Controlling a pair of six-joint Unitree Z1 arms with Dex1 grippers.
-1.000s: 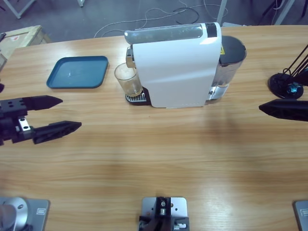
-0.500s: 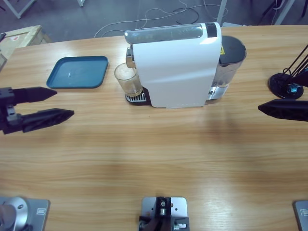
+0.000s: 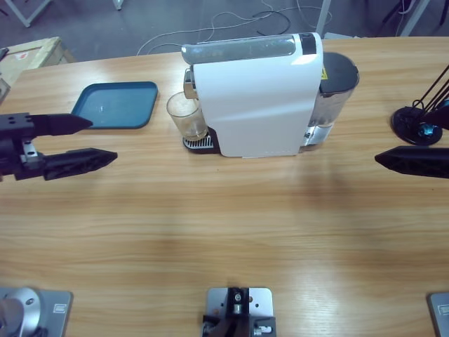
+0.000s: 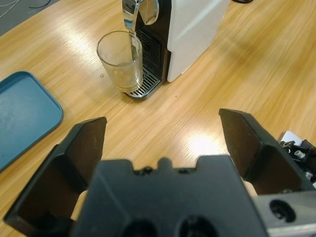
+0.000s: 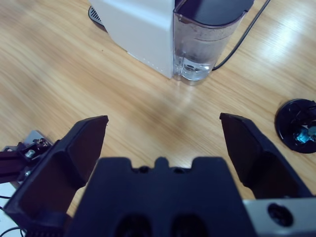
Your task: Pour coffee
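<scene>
Glass (image 3: 186, 116) stands upright on the drip grate of the white coffee machine (image 3: 259, 98), at that machine's left end, toward the desk's (image 3: 231, 225) far edge. It looks empty in my left wrist view.

My left end effector (image 3: 98, 140) hovers over the desk's left end, jaws spread wide, nothing between them, tips aimed along the desk's length toward the machine. From it the glass lies ahead and off to the far side, well apart, with bare desk between. The dark blue tray (image 3: 116, 105) sits near the far-left corner, just beside my far jaw tip, between me and the glass on that side.

My right end effector (image 5: 163, 138) is at the desk's right edge, jaws also spread and empty; it faces the machine's water tank (image 5: 207, 37), and the machine body hides the glass from it.

Judgement: left arm is nearer and has the only clear line. The glass's axis is vertical, so a side approach fits.
</scene>
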